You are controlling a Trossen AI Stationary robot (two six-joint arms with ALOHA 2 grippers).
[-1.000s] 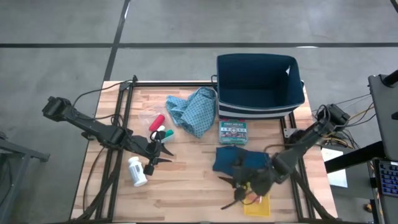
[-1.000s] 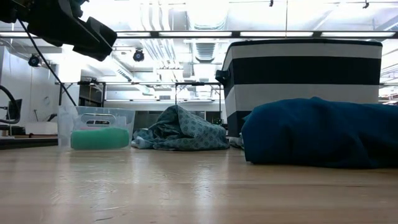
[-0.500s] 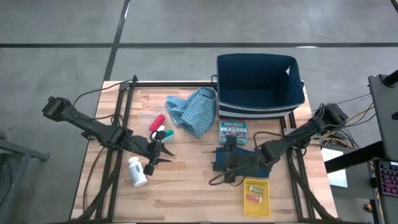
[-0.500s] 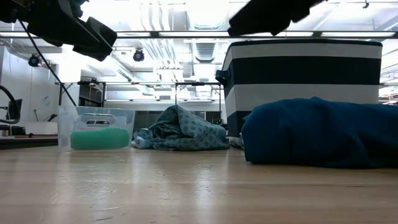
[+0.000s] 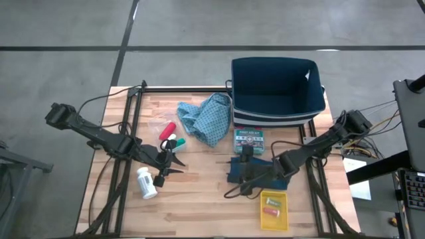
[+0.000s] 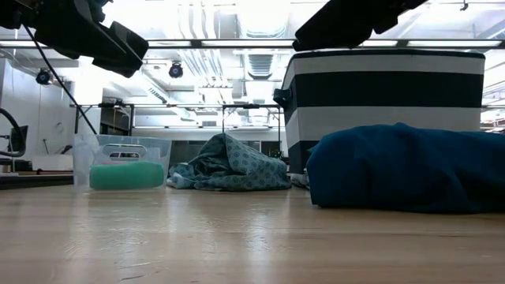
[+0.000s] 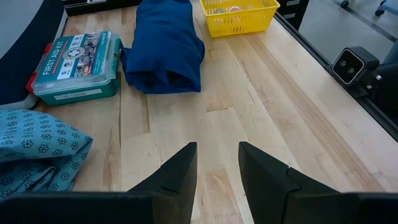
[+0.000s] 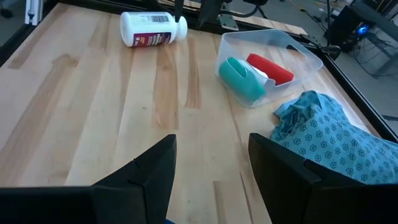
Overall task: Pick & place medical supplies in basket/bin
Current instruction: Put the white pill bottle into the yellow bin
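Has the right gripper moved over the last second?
Yes. The right gripper has left the yellow basket and now sits over the dark teal folded cloth, nearer the first-aid tin.

Left arm: reaches in from the table's left edge, stretched diagonally toward the middle. Left gripper (image 5: 174, 163) well above the wood, fingers (image 7: 177, 174) parted by a narrow gap, nothing between them.

Right arm: comes in from the right edge, forearm angled down and leftward across the table. Right gripper (image 5: 238, 180) near the front centre, fingers (image 8: 152, 168) spread moderately apart, nothing between them. In the low view, both arms show only as dark shapes overhead.
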